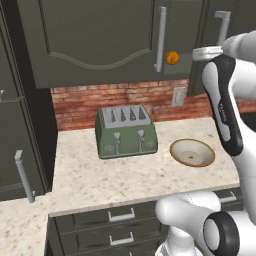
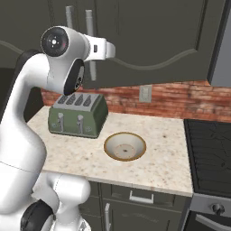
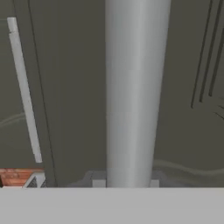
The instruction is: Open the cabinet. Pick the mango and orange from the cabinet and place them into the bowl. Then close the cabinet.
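My gripper [image 3: 126,183] is shut on the long silver bar handle [image 3: 135,92] of the cabinet's right door; in the right base view the gripper [image 2: 97,48] sits at that handle [image 2: 90,27]. The dark grey cabinet [image 1: 100,40] hangs above the counter, and its right door stands slightly ajar. Through the gap the orange [image 1: 172,57] shows on the shelf. The mango is hidden. The bowl [image 1: 192,152] [image 2: 125,146], cream with a tan rim, lies empty on the counter below the cabinet.
A green toaster [image 1: 126,131] [image 2: 77,115] stands against the brick wall beside the bowl. The left door's handle [image 3: 24,87] [image 1: 160,37] is close by. A black stove [image 2: 210,149] borders the counter's right; drawers [image 1: 120,215] run beneath.
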